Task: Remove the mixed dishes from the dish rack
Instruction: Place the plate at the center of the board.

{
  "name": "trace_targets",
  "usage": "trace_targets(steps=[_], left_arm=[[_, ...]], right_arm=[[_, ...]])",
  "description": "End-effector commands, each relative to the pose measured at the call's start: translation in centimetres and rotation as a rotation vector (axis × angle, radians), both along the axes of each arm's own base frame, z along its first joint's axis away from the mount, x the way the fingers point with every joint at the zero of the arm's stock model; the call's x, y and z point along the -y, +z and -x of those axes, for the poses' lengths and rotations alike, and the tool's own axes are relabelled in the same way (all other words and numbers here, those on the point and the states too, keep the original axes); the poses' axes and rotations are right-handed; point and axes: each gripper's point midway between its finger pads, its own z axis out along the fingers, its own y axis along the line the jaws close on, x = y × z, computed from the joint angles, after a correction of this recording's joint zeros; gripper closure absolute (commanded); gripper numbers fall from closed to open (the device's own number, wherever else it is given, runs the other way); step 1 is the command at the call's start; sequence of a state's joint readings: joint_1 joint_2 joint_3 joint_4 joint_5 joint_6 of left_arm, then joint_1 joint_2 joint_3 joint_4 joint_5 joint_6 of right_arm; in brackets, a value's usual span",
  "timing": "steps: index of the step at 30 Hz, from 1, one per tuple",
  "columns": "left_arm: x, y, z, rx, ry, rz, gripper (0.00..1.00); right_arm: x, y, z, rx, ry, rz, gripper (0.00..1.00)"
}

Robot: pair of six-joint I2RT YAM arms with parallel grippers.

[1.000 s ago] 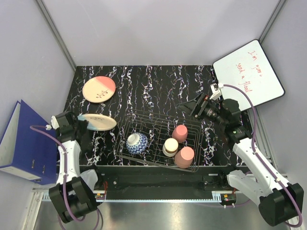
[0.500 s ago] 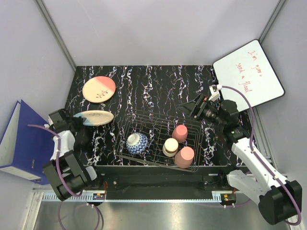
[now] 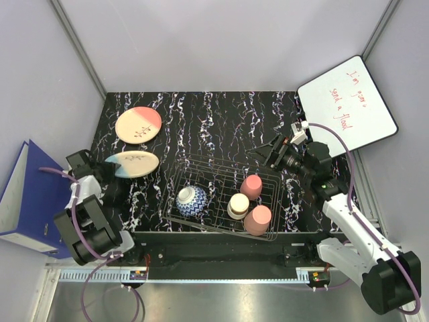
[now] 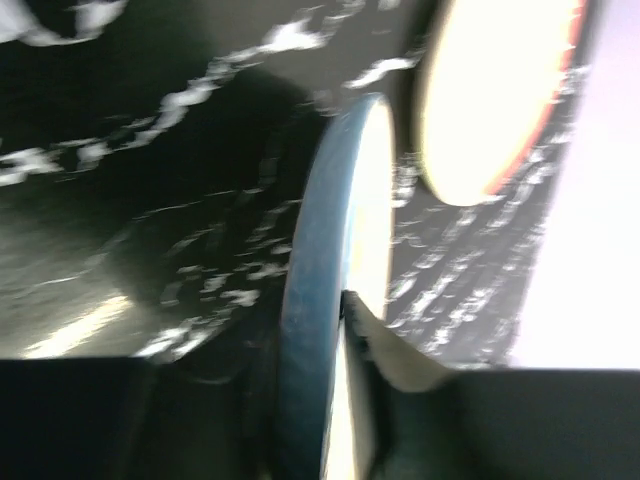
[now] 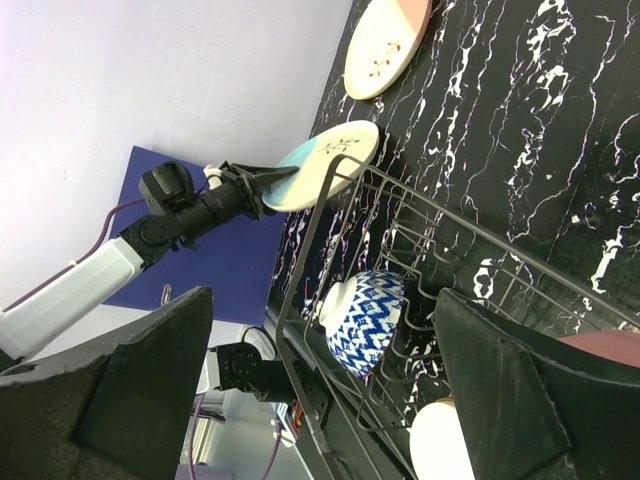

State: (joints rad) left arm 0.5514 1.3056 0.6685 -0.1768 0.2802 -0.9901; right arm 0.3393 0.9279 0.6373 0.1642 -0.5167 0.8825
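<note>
My left gripper (image 3: 112,167) is opening around the left rim of the light blue and cream plate (image 3: 134,163), letting it go over the table left of the dish rack (image 3: 175,176). In the left wrist view the plate (image 4: 318,290) stands edge-on between my fingers (image 4: 385,352). A pink and cream plate (image 3: 138,125) lies at the far left. The rack holds a blue-and-white bowl (image 3: 191,200), a cream cup (image 3: 238,204) and two pink cups (image 3: 251,186) (image 3: 258,219). My right gripper (image 3: 268,149) is open and empty above the rack's far right corner; the right wrist view shows the bowl (image 5: 362,320).
A whiteboard (image 3: 348,104) leans at the right back corner. A blue binder (image 3: 30,198) stands outside the table's left edge. Grey walls close in the back and sides. The black marbled tabletop (image 3: 214,121) stretches behind the rack.
My left arm has swung back and left, carrying the blue and cream plate a little left and toward the pink plate. My right gripper has shifted slightly.
</note>
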Motion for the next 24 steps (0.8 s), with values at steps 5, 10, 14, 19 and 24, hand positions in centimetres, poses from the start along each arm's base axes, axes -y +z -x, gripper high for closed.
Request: trace_targets(steps=[5,10,14,19,24], left_arm=[[0.2,-3.3,4.1,-0.203,-0.029,-0.008,0.53],[0.4,-3.4,4.5,-0.216,-0.032,-0.005,0.5],[0.7,-3.6,4.7,-0.23,-0.045,0.008,0.43],[0.8,-3.3,5.1,-0.26,-0.055,0.012,0.34],[1.1,-3.0,5.4,-0.272,-0.052,0.032,0.3]], right_arm=[[-0.1,0.4,0.0,0.039,0.007,-0.019,0.0],[-0.2,0.2,0.0,0.035,0.011,-0.028,0.0],[-0.1,-0.1,0.0,0.031,0.01,-0.022,0.0],[-0.2,-0.5,-0.2,0.02,0.01,-0.025,0.0],[-0.5,-1.0,-0.4,0.001,0.022,-0.04,0.0]])
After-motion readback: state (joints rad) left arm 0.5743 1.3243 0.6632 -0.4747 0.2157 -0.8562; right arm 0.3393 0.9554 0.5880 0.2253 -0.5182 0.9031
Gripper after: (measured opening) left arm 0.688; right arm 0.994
